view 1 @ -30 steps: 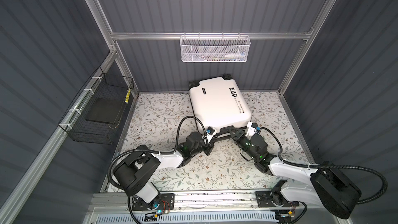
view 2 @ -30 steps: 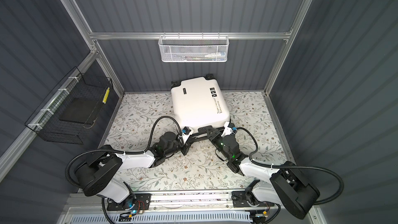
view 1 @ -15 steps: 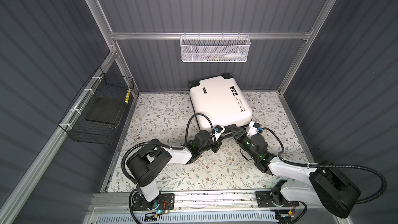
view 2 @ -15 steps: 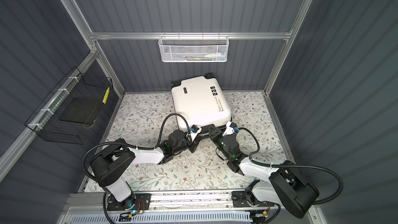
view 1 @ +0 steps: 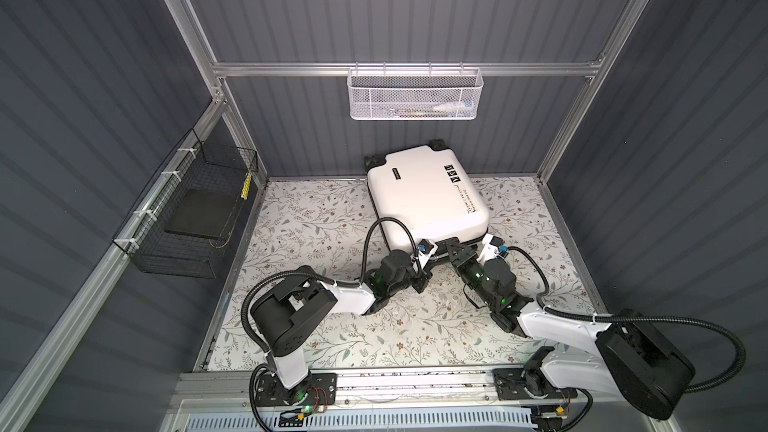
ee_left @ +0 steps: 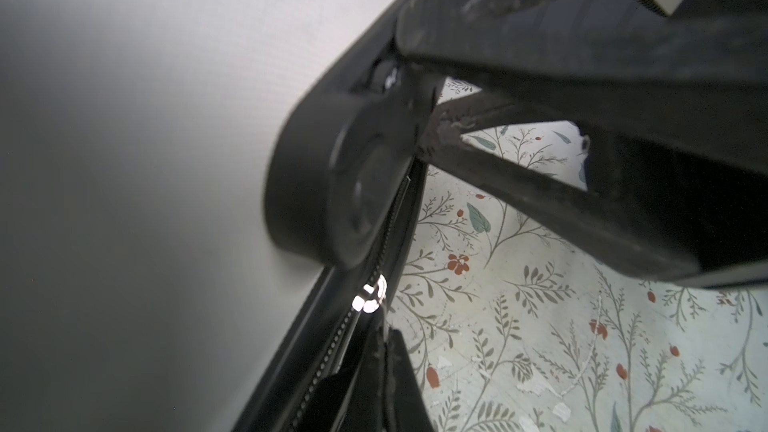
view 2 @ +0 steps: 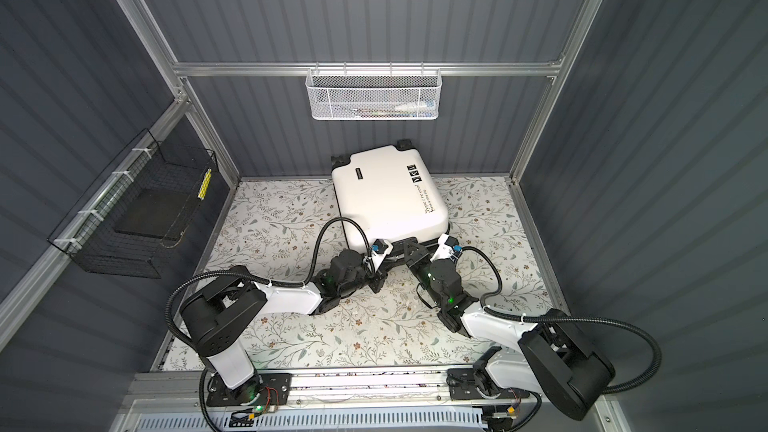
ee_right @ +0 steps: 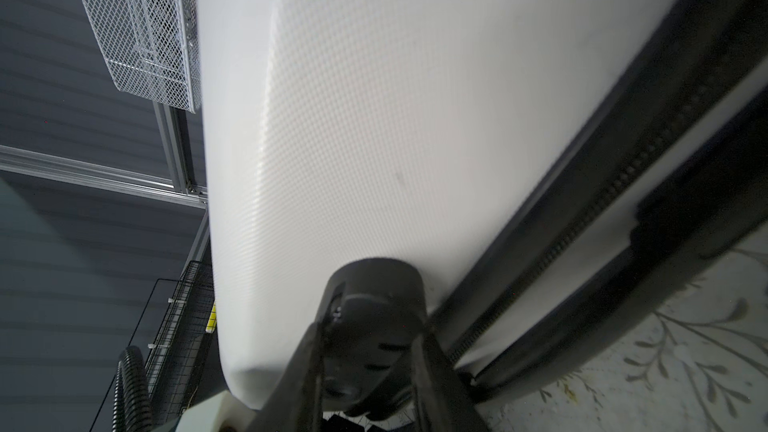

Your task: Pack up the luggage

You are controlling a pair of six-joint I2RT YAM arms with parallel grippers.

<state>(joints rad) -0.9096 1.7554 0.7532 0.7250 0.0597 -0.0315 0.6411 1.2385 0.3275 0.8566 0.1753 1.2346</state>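
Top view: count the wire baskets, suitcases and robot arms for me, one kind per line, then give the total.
Wire baskets: 2, the white mesh basket on the back wall and the black wire basket on the left wall.
Suitcases: 1, the white luggage on the floral floor.
Robot arms: 2, the left arm and the right arm.
Total: 5

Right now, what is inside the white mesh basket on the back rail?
Slim items lie along the bottom of the white mesh basket, one whitish; the mesh hides what they are.
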